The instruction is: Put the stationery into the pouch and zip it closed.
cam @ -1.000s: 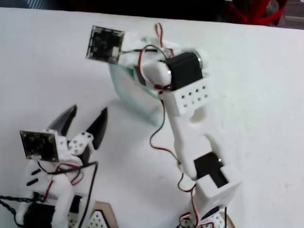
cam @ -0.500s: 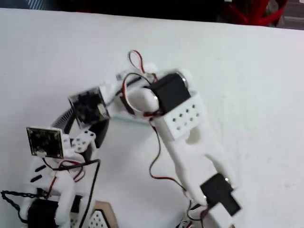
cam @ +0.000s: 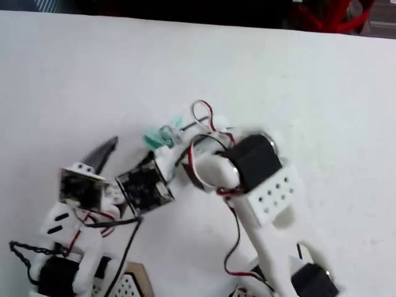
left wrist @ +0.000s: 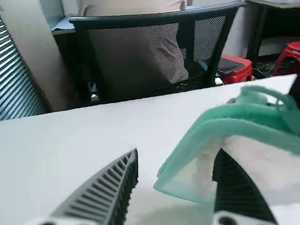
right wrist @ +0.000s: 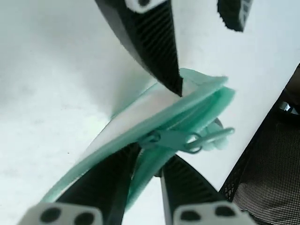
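The right hand (right wrist: pixel 151 161) pinches the green pouch (right wrist: pixel 140 117) along its zipper edge, just beside the zipper pull (right wrist: pixel 187 138). The left hand (left wrist: pixel 177 154) is spread, one finger (left wrist: pixel 234 187) in front of the pouch's corner, above the white tabletop (cam: pixel 322 74).

I see the pouch (right wrist: pixel 159 115) as a flat mint-green sleeve with pale, see-through side panels and a thicker green band along its zipper edge. The green slider and its ring pull (right wrist: pixel 206 139) sit on that edge, close to one end; I can't tell how far it is zipped. The right gripper (right wrist: pixel 150 157) pinches the zipper edge just beside the slider, holding the pouch tilted over the white table. Its far corner lies between the spread fingers of the left gripper (left wrist: pixel 178 154). I can't make out any contents.
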Motion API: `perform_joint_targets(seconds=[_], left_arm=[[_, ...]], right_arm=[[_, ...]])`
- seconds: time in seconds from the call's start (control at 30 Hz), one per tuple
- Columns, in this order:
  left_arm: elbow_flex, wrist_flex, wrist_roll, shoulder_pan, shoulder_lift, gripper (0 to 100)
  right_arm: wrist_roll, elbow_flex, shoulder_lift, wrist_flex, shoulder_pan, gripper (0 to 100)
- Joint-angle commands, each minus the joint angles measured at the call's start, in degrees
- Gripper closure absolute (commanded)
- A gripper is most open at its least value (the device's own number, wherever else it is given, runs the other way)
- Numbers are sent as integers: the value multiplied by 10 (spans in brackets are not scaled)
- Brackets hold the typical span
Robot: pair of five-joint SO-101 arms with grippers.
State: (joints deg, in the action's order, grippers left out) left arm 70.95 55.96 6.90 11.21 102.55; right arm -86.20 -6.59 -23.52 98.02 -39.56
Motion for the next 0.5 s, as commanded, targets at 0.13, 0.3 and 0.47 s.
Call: perform_joint_targets(seconds=[0.13, 0.3, 0.47], left_arm=[[-6, 11, 76, 64, 1, 732], [-7, 5, 149, 95, 1, 731], [-7, 18, 253, 214, -1, 733]], right_arm=[[-43, 148, -126, 8, -11, 981], [-75, 268, -239, 8, -11, 981], [-87, 336, -291, 8, -11, 981]])
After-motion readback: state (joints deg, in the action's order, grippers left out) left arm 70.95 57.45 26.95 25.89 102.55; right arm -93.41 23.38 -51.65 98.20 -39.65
